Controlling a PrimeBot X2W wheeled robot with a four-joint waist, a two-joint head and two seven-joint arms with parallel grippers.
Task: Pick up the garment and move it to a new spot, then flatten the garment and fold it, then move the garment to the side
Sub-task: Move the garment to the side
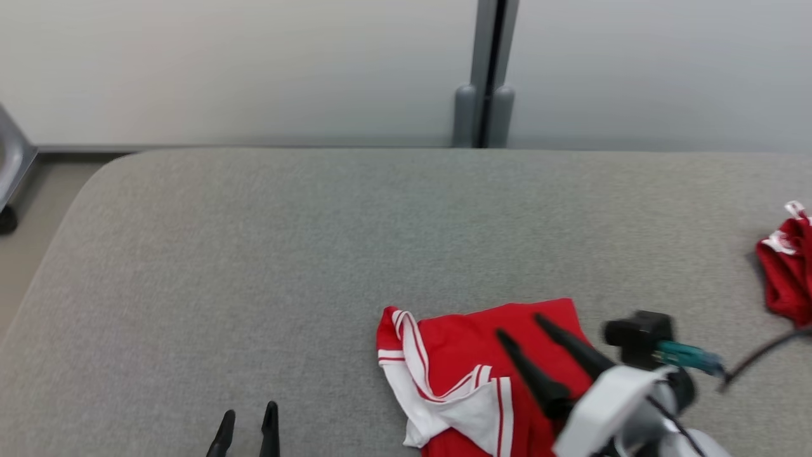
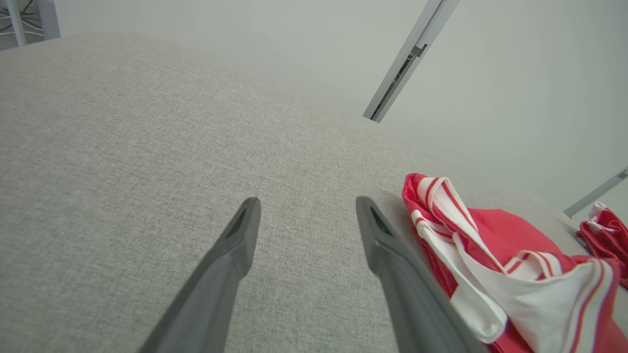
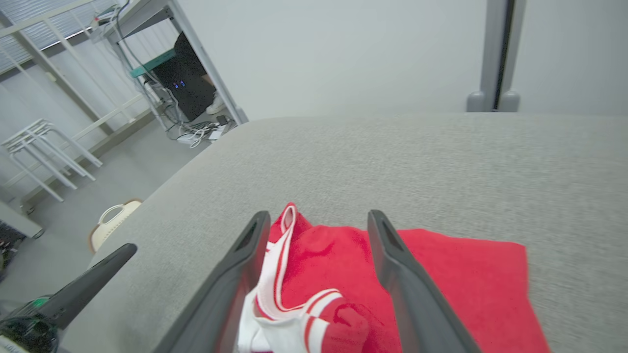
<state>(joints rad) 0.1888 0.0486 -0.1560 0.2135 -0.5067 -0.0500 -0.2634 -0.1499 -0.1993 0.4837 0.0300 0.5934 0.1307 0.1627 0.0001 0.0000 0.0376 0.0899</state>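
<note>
Right gripper (image 1: pixel 520 325) hangs open over the rumpled red garment (image 1: pixel 463 355), white-striped at its trim. Head view adds another red bundle (image 1: pixel 786 273), well apart, rightward.

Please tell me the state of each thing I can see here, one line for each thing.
Red and white garment: rumpled on the grey surface, not flat, not folded.
Second red garment: bunched up at the right edge of the head view.
Left gripper: fingers apart, holding nothing, over bare surface.
Right gripper: fingers apart over the rumpled garment, not gripping it.
</note>
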